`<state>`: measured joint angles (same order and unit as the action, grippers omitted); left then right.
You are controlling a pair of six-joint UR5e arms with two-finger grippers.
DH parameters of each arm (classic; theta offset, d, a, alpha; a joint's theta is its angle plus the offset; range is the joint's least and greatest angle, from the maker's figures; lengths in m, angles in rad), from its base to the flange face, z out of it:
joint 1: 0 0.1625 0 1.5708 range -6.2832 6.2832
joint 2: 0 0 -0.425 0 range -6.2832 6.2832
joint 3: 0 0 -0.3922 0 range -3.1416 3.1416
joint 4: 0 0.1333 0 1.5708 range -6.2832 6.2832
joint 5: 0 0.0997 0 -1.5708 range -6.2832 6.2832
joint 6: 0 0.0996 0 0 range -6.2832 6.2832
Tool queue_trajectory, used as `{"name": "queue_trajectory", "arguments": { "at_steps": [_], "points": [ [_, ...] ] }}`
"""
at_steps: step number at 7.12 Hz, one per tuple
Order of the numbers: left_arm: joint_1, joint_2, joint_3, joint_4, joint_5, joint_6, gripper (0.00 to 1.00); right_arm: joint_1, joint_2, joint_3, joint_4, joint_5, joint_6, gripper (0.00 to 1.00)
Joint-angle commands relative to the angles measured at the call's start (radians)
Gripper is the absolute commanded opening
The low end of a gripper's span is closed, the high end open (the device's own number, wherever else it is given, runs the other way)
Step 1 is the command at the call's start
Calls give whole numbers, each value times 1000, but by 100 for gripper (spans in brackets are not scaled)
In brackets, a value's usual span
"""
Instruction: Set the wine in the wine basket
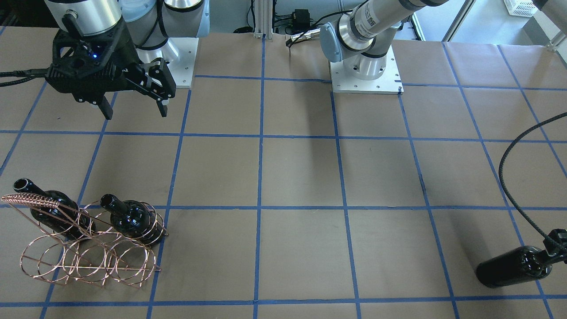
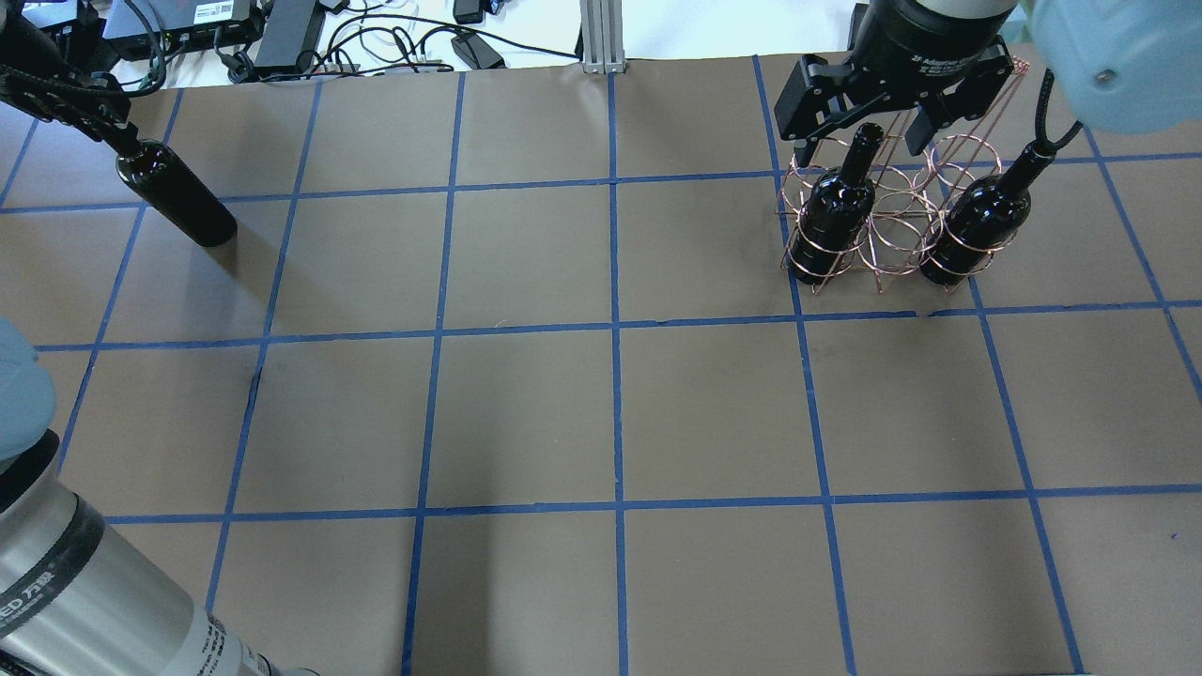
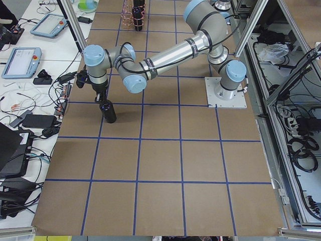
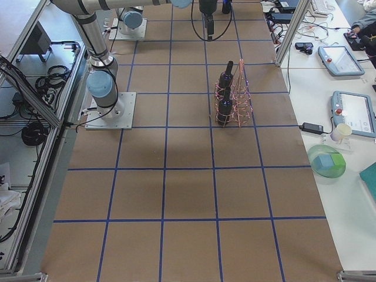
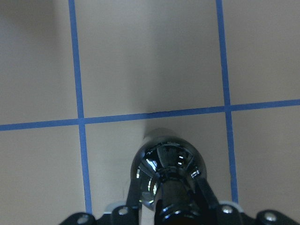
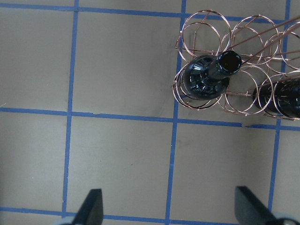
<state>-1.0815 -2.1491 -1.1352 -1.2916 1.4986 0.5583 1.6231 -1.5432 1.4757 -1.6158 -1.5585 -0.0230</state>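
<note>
Neck between the closing left fingers [image 5: 133, 195] at lower centre, the wine [image 5: 166, 171] has its body free to slot in — right fingers [image 6: 92, 206] gape empty near the wine basket [image 6: 229, 33].

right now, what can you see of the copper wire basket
The copper-coloured thin-wire basket stands upright on the brown paper-covered table. It is rows of round loops under a braided wire handle. Two glossy black glass bottles stand in the end loops of the row nearer the robot, the loop between them empty, like the other row. The open right claw hangs apart from it.
</note>
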Motion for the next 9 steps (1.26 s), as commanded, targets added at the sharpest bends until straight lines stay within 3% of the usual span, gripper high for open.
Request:
{"name": "queue_trajectory", "arguments": {
  "at_steps": [1, 2, 4, 6, 9],
  "points": [
    [0, 0, -5, 0, -6, 2, 19, 1, 0, 0, 1, 5, 0, 100],
    [0, 1, -17, -2, -8, 0, 0, 1, 0, 0, 1, 3, 0, 100],
    [-12, 24, -17, -12, -8, -1, 0, 1, 0, 0, 1, 2, 0, 100],
    [-119, 110, -24, -61, 6, -87, 0, 1, 0, 0, 1, 2, 0, 100],
    [-260, 248, -156, -92, 8, -318, 0, 0, 0, 0, -2, 1, 0, 100]
  ]
}}
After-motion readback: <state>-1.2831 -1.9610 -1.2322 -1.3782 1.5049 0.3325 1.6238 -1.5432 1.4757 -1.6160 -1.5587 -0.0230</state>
